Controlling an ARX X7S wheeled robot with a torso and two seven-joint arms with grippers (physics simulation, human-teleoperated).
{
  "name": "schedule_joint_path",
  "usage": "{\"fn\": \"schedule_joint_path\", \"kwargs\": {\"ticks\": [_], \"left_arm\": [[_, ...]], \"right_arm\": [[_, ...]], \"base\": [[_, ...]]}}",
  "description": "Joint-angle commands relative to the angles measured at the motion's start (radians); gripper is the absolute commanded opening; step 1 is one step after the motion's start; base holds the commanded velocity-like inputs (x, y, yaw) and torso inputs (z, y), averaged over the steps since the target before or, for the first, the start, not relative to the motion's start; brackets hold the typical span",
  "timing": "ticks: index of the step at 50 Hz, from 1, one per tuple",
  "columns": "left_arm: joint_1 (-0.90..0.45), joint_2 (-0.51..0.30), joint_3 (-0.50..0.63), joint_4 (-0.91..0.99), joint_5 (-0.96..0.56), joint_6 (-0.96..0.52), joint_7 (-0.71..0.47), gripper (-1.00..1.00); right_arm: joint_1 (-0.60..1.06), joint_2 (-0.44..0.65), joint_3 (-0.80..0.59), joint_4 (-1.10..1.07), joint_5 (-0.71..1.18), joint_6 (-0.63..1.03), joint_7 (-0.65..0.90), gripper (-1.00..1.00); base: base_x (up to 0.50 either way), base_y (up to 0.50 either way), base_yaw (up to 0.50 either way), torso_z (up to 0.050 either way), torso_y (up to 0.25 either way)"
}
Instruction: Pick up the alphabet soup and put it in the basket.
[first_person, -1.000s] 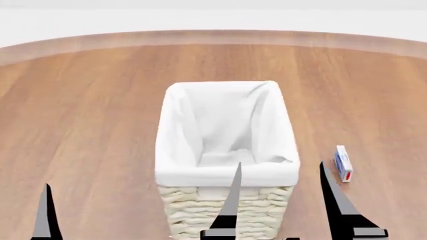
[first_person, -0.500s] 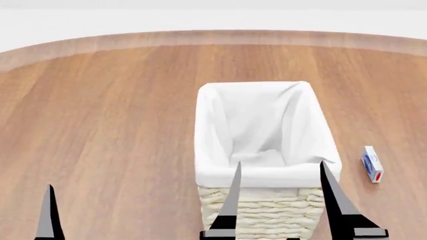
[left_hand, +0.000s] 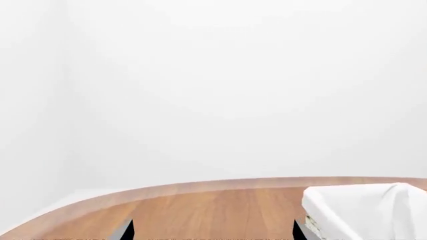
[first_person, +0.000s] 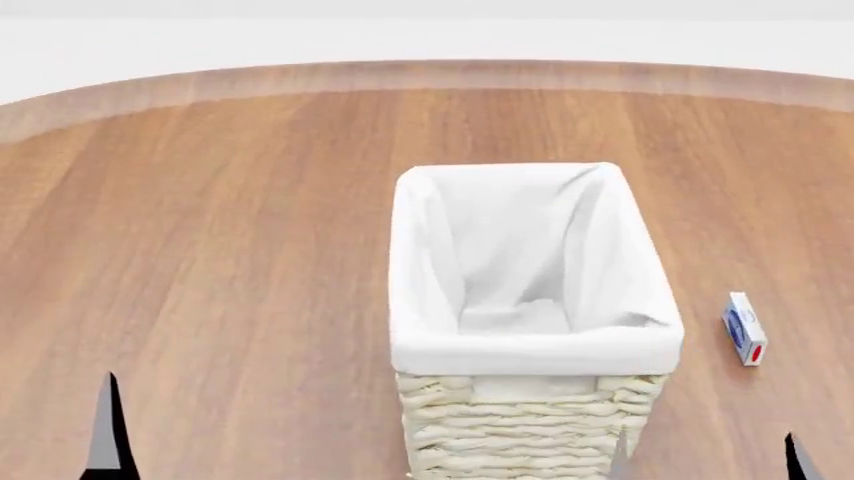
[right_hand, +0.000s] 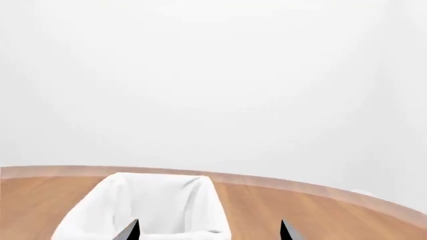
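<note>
The alphabet soup is out of view in every frame. The basket (first_person: 534, 345), cream wicker with a white cloth liner, stands upright in the middle of the head view with nothing showing inside it. My right gripper (right_hand: 208, 232) is open, and the basket (right_hand: 153, 200) lies just ahead, between and beyond its tips. In the head view its fingertips (first_person: 797, 455) barely show at the bottom edge, by the basket's near right corner. My left gripper (left_hand: 212, 232) is open over bare wood, and the basket (left_hand: 363, 210) stands off to one side of it. Its fingertip (first_person: 110, 425) shows at the bottom left.
A small blue-and-white box (first_person: 745, 328) with a red spot lies on the round wooden table (first_person: 200, 250), right of the basket. The table's curved far edge (first_person: 427, 75) meets a plain white background.
The head view first shifted, so the basket slid right in the picture. Since then the right gripper's fingers have dropped from in front of the basket to the bottom edge, further right.
</note>
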Motion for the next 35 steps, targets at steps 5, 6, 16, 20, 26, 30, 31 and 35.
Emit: {"fn": "schedule_joint_path", "kwargs": {"ticks": [5,6,16,20,26,30,31,35], "left_arm": [[-0.013,-0.013,0.016,-0.054,0.013,0.023,-0.023,1.0],[-0.014,-0.014,0.015,-0.057,0.011,0.024,-0.024,1.0],[-0.019,-0.017,0.022,-0.1,0.005,0.048,-0.034,1.0],[-0.02,-0.022,0.025,-0.096,0.006,0.043,-0.039,1.0],[-0.023,-0.025,0.029,-0.096,0.002,0.039,-0.044,1.0],[-0.023,-0.028,0.028,-0.105,-0.003,0.045,-0.048,1.0],[-0.022,-0.028,0.028,-0.106,-0.003,0.046,-0.049,1.0],[-0.022,-0.03,0.028,-0.108,-0.01,0.048,-0.051,1.0]], "right_arm": [[-0.353,-0.038,0.11,0.259,-0.015,-0.411,-0.061,1.0],[-0.364,-0.042,0.108,0.271,-0.015,-0.433,-0.065,1.0],[-0.459,-0.13,0.131,0.483,-0.049,-0.675,-0.037,1.0],[-0.454,-0.141,0.134,0.532,-0.051,-0.719,-0.033,1.0],[-0.455,-0.158,0.146,0.57,-0.084,-0.765,-0.007,1.0],[-0.453,-0.17,0.135,0.619,-0.084,-0.804,-0.01,1.0],[-0.45,-0.171,0.131,0.627,-0.081,-0.809,-0.012,1.0],[-0.43,-0.172,0.119,0.651,-0.083,-0.812,-0.011,1.0]], "base": [[0.0,0.0,0.0,0.0,0.0],[0.0,0.0,0.0,0.0,0.0],[0.0,0.0,0.0,0.0,0.0],[0.0,0.0,0.0,0.0,0.0],[0.0,0.0,0.0,0.0,0.0],[0.0,0.0,0.0,0.0,0.0],[0.0,0.0,0.0,0.0,0.0],[0.0,0.0,0.0,0.0,0.0]]}}
